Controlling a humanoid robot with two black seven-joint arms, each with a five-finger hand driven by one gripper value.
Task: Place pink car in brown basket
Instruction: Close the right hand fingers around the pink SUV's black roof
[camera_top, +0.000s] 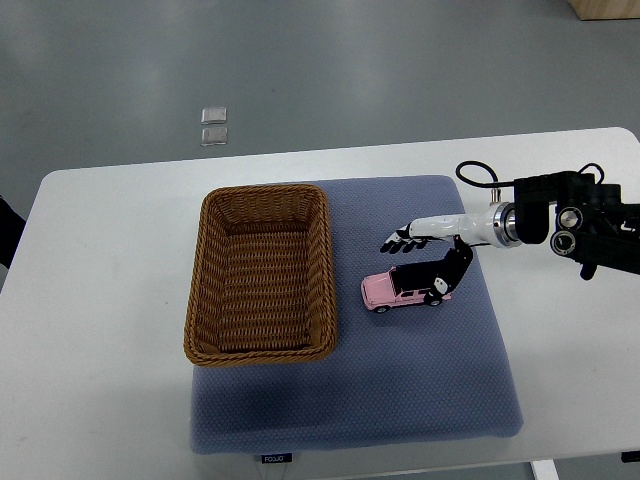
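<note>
Pink car (403, 290) with black roof and dark wheels, on blue mat (420, 390) right of empty brown basket (260, 275). Right robot hand (425, 255) spread over car, gripping nothing. Mat's front label (273, 458) too small to read.

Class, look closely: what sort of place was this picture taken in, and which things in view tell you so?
Probably a robot lab or test room: a white table on a plain grey floor, a blue mat laid as a work area, and a robot's right hand reaching in.

White table (90, 400) on grey floor (300, 60) (2 clear tiles (214, 126) lying there); wooden furniture corner (605, 8).
</note>
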